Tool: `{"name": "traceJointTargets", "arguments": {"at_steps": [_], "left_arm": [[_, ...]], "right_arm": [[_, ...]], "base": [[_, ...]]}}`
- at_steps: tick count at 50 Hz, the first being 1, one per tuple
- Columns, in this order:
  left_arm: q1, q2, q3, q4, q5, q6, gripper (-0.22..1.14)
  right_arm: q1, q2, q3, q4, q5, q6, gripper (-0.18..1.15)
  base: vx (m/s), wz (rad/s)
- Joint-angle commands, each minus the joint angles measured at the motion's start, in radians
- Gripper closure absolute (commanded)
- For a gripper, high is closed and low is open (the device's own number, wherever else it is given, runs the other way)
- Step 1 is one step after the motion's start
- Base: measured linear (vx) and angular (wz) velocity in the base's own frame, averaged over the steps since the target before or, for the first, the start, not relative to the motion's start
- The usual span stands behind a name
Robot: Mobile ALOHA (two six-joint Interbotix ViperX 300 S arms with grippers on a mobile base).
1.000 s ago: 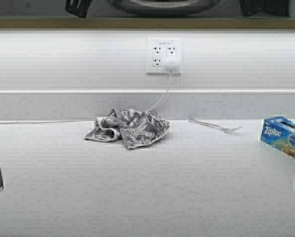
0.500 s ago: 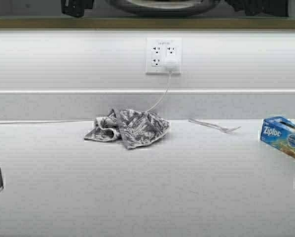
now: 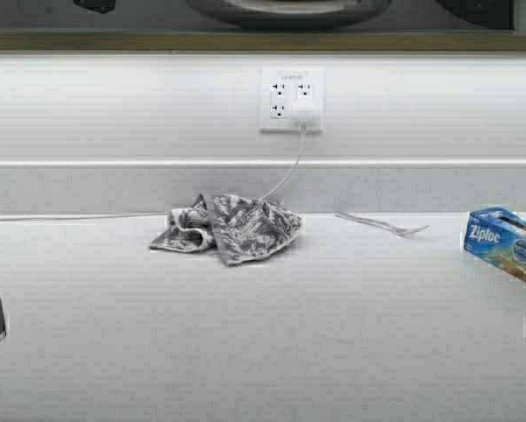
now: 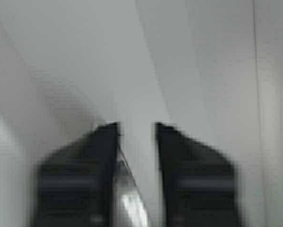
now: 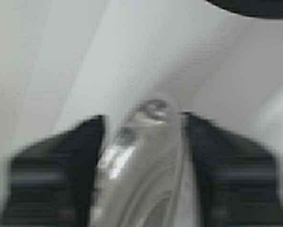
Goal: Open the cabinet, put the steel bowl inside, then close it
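Observation:
The steel bowl (image 3: 289, 9) shows only as its shiny underside at the high view's top edge, just above the cabinet's tan lower edge (image 3: 263, 40). The cabinet doors are out of view. A dark part of my left gripper (image 3: 96, 4) sits left of the bowl, and a round black thing sits right of it. In the left wrist view the left gripper (image 4: 137, 125) is slightly open, with a sliver of bowl rim (image 4: 129, 203) against one finger only. The right gripper (image 5: 144, 116) is spread wider, and the bowl's wall (image 5: 141, 161) lies between its fingers.
On the grey counter lie a crumpled patterned cloth (image 3: 232, 227), a fork (image 3: 386, 224) and a blue Ziploc box (image 3: 505, 246) at the right edge. A wall outlet (image 3: 292, 98) holds a white plug whose cord runs down and left.
The bowl has stayed in place. My left gripper has slid left and up, almost out of the high view. The right gripper has shifted slightly and risen.

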Motion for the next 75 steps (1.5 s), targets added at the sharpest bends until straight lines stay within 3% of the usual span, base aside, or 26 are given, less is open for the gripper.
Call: {"name": "traceJointTargets", "arguments": {"at_steps": [1, 4, 8, 12, 22, 34, 42, 63, 75], "left_arm": [[-0.006, -0.084, 0.054, 0.011, 0.029, 0.072, 1.09], [-0.021, -0.110, 0.080, 0.009, 0.041, 0.155, 0.97], [-0.048, -0.138, 0.103, 0.008, 0.055, 0.296, 0.80], [-0.084, -0.173, 0.121, -0.002, 0.094, 0.442, 0.84], [-0.141, -0.265, 0.170, -0.081, 0.308, 0.801, 0.86], [-0.141, -0.400, 0.276, -0.255, 0.407, 1.040, 0.86], [-0.141, -0.431, 0.296, -0.275, 0.451, 1.129, 0.86], [-0.048, -0.407, 0.259, -0.264, 0.557, 1.158, 0.86], [-0.048, -0.402, 0.236, -0.218, 0.581, 1.160, 0.87]], "right_arm": [[0.002, -0.103, 0.041, -0.025, 0.000, -0.044, 0.86], [0.011, -0.138, 0.077, -0.037, 0.012, -0.101, 1.08], [0.038, -0.183, 0.104, -0.037, 0.072, -0.204, 0.97], [0.087, -0.222, 0.124, -0.034, 0.164, -0.359, 0.82], [0.225, -0.324, 0.190, 0.012, 0.368, -0.681, 0.90], [0.245, -0.420, 0.278, 0.054, 0.456, -0.756, 0.89], [0.245, -0.423, 0.259, 0.020, 0.512, -0.778, 0.89], [0.245, -0.410, 0.241, 0.011, 0.581, -0.818, 0.89], [0.245, -0.407, 0.236, 0.009, 0.586, -0.819, 0.89]], "base": [[0.00, 0.00], [0.00, 0.00], [0.00, 0.00], [0.00, 0.00], [-0.03, -0.02], [-0.08, -0.05], [-0.17, -0.06], [-0.20, -0.06], [-0.24, 0.01]]}}
